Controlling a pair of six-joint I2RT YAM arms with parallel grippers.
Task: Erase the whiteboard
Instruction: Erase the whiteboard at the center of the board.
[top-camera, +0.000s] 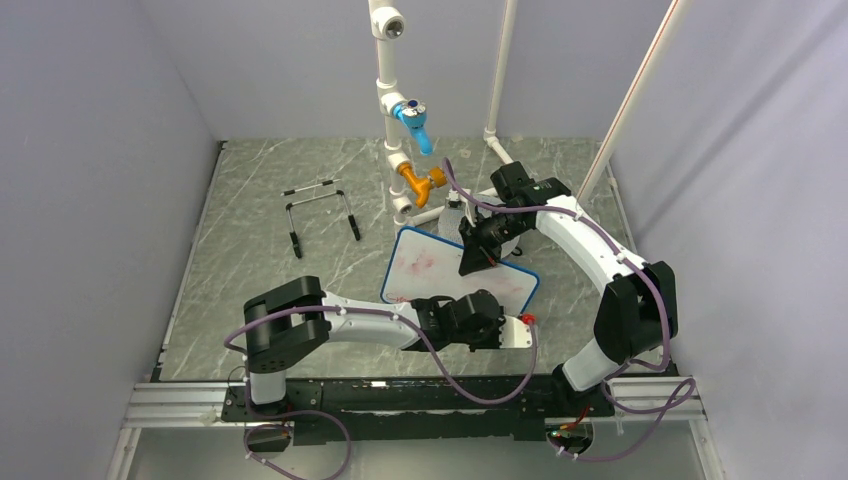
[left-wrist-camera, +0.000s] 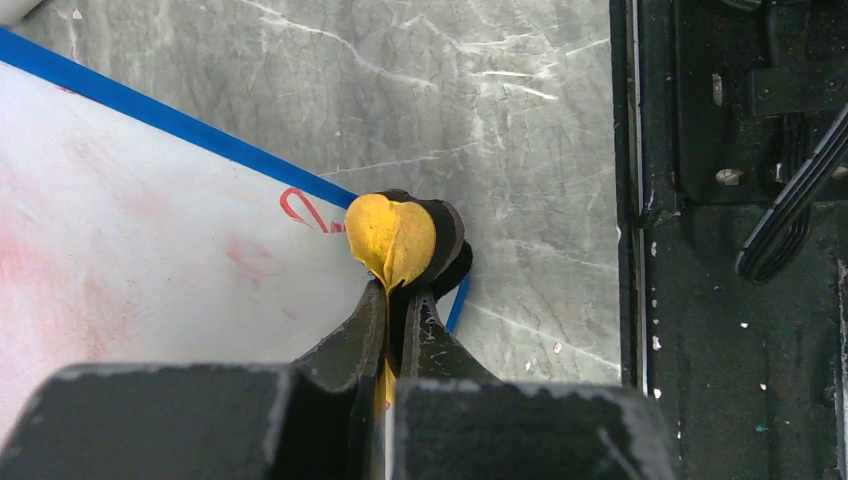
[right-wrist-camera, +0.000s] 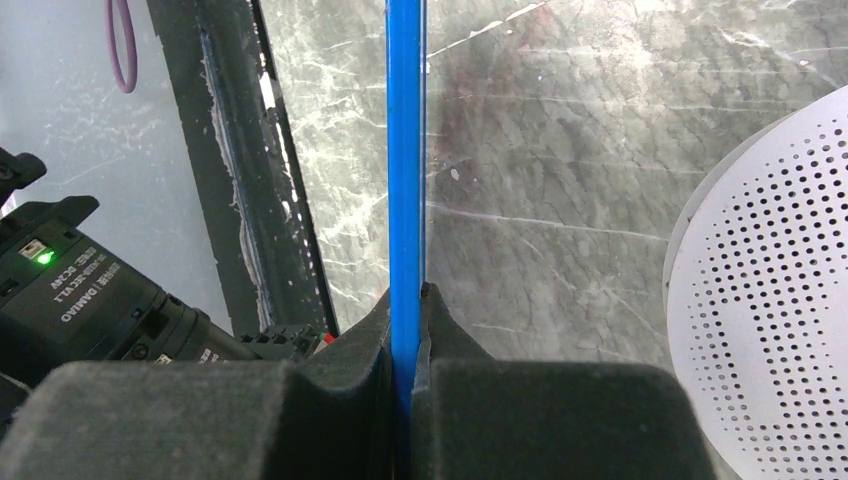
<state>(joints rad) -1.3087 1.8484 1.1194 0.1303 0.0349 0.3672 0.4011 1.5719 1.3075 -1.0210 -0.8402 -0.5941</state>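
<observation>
The whiteboard (top-camera: 445, 275) is held tilted near the middle of the grey marbled table (top-camera: 260, 290), a little to the right, turned at an angle, its blue frame (left-wrist-camera: 150, 110) running round a white face smeared with pink. One red curl of marker (left-wrist-camera: 303, 208) is left just inside the near right corner; I can't read it as a letter.

The right gripper (right-wrist-camera: 408, 300) is pinched shut on the frame's far edge, the blue strip running straight up between its fingers. The left gripper (left-wrist-camera: 400, 300) is clamped on a yellow pad (left-wrist-camera: 392, 238) with a dark backing, which sits at the board's near right corner, over the frame beside the red curl.

A black motor housing (right-wrist-camera: 90, 290) seen from the right wrist carries the word "DAMIAO", with a green light (right-wrist-camera: 42, 257) lit. A round grey perforated disc (right-wrist-camera: 770, 300) lies just past the board. White pipes (top-camera: 390, 90) with a blue valve (top-camera: 415, 122) stand at the back, a wire stand (top-camera: 320, 210) to the left.
</observation>
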